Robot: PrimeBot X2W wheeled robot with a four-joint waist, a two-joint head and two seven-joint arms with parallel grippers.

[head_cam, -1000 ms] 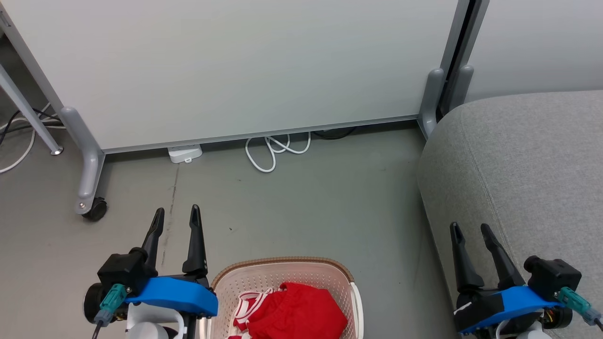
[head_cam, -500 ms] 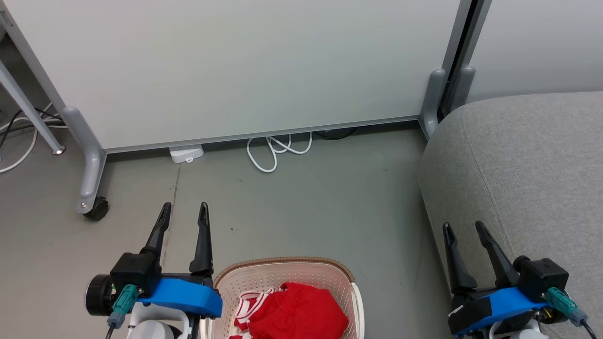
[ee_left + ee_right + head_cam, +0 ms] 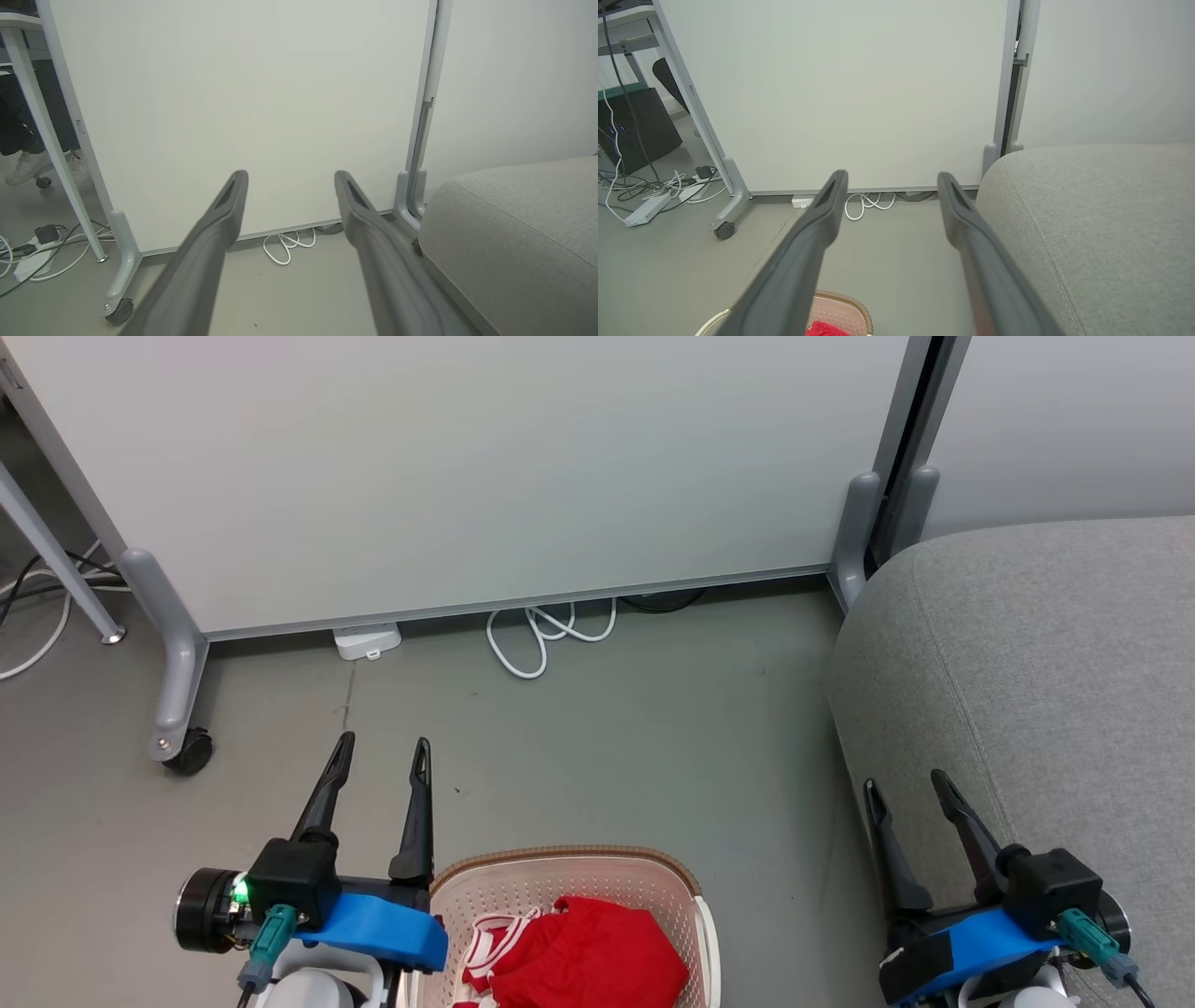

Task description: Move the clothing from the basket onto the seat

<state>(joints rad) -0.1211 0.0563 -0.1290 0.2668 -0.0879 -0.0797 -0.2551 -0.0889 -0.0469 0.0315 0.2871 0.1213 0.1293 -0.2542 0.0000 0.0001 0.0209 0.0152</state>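
Red clothing lies heaped in the basket near the seat; left gripper and right gripper hover wide open, empty, apparently poised to reach.

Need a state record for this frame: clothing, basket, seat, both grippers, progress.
clothing: red with white trim, heaped in the basket
basket: cream, brown rim, on the floor between the arms
seat: grey cushion, on the robot's right
left gripper: open, empty, above the floor left of the basket
right gripper: open, empty, by the seat's edge
background: partition panel, white cable on the floor below it
progress: clothing not yet picked up
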